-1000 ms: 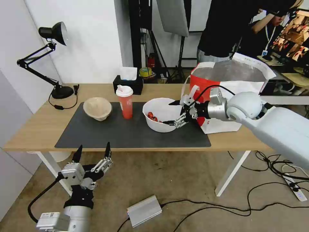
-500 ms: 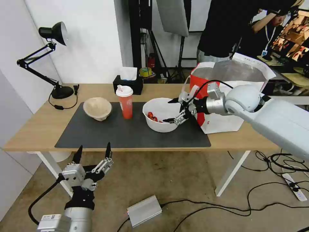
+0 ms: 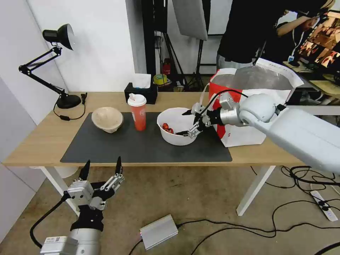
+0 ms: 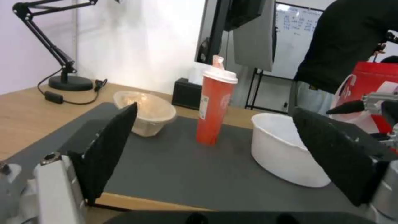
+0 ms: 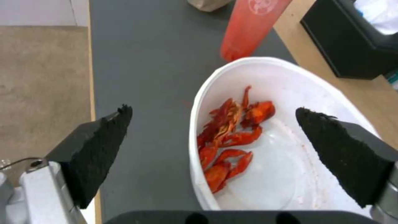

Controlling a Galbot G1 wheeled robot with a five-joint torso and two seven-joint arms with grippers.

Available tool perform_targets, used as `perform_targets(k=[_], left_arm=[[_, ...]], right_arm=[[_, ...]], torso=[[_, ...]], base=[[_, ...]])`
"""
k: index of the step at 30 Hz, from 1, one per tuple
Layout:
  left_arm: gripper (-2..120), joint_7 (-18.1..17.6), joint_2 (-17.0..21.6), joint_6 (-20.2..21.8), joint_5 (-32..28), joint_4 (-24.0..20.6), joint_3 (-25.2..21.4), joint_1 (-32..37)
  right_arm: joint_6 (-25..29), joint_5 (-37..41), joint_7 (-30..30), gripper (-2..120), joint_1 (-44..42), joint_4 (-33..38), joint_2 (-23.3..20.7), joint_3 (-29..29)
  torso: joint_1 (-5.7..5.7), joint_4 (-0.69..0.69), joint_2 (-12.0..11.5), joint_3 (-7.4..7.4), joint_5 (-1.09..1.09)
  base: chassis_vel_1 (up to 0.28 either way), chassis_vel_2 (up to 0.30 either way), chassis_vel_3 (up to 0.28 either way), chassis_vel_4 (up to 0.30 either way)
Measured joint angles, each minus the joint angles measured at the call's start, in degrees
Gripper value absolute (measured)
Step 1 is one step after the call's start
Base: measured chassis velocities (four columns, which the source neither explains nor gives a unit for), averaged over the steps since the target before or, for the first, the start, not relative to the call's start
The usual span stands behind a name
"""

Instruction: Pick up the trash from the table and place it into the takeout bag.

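Observation:
On the dark mat of the table stand three pieces of trash. They are a beige pulp bowl, a red cup with a white lid and a large white bowl holding red crayfish shells. My right gripper is open at the white bowl's right side. In the right wrist view the right gripper straddles the bowl's rim, one finger over the mat, the other over the inside. The takeout bag stands open just right of it. Below the table's front edge, my left gripper hangs open.
A black desk lamp stands at the table's back left and a black tissue box behind the cup. On the floor lie a silver box, cables and a power strip. People stand behind the table.
My right gripper has shifted slightly and come down a little at the white bowl's rim, still open. The left arm has stayed put.

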Motion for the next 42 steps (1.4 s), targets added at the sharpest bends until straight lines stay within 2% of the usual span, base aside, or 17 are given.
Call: perform_targets(k=[21,42], left_arm=[[100,0.0,-0.1,-0.2,0.2,0.2,0.5,-0.2],[100,-0.1,0.2,-0.3,0.1,0.0,0.4,-0.1]], right_arm=[[-1.0,-0.8,0.3,100,-3.9,2.4,-0.5,0.2],[-1.0,-1.9,-0.4,100,-3.5,-1.6,2.0,-0.7]], torso=[[0.0,0.0,0.0,0.0,0.0],[0.0,0.0,0.0,0.0,-0.01]], base=[[0.0,0.0,0.0,0.0],[0.0,0.0,0.0,0.0]])
